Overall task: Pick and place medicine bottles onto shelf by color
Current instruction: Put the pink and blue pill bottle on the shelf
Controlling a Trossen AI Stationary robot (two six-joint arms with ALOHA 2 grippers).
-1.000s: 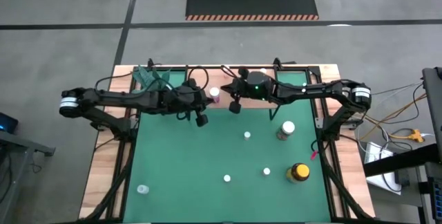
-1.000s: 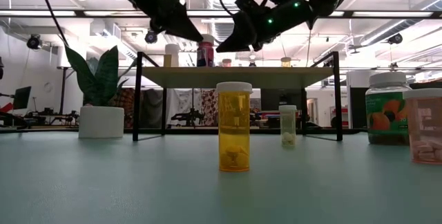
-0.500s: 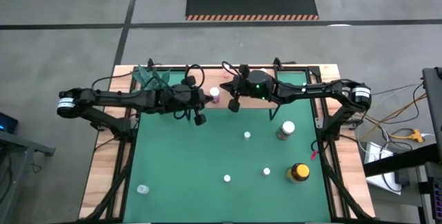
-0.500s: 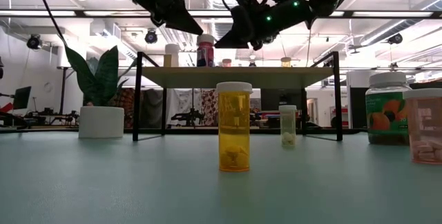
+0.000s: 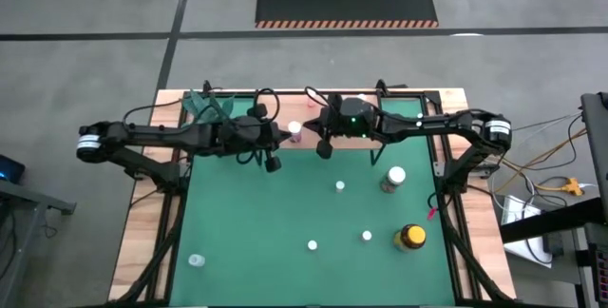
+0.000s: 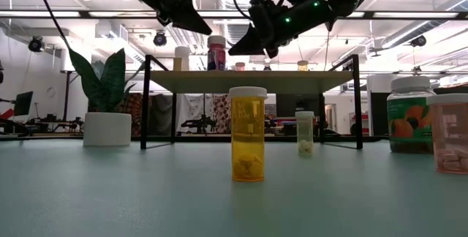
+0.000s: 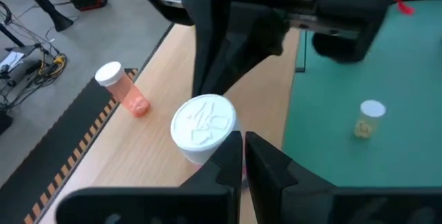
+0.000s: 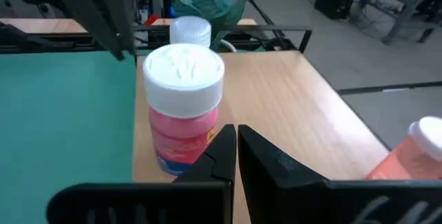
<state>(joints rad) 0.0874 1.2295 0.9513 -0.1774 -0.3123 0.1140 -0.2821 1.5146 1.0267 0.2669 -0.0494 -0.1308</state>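
Note:
The light-wood shelf [image 6: 256, 82] stands across the far end of the green mat. A pink bottle with a white cap [image 8: 183, 113] stands on it, a white bottle [image 8: 190, 30] behind it and an orange-pink one [image 7: 124, 94] farther along. My left gripper [image 5: 273, 163] hangs shut above the shelf, just short of the white cap [image 7: 204, 124]. My right gripper [image 5: 324, 148] hangs shut close beside it, to the right of the same pink bottle [image 5: 295, 129]. Only the left fingertips stay above the bottles in the low view. An orange bottle [image 6: 248, 133] stands on the mat in front.
Several small white-capped bottles [image 5: 339, 186] [image 5: 312, 245] [image 5: 196, 260] stand scattered on the mat. A greenish white-lidded jar [image 5: 392, 178] and a dark brown yellow-lidded jar [image 5: 410, 238] stand at the right. A white pot with a green plant [image 6: 107, 129] stands at the far left.
My left gripper has risen a little above the shelf. Both grippers stay shut, and the bottles have not moved.

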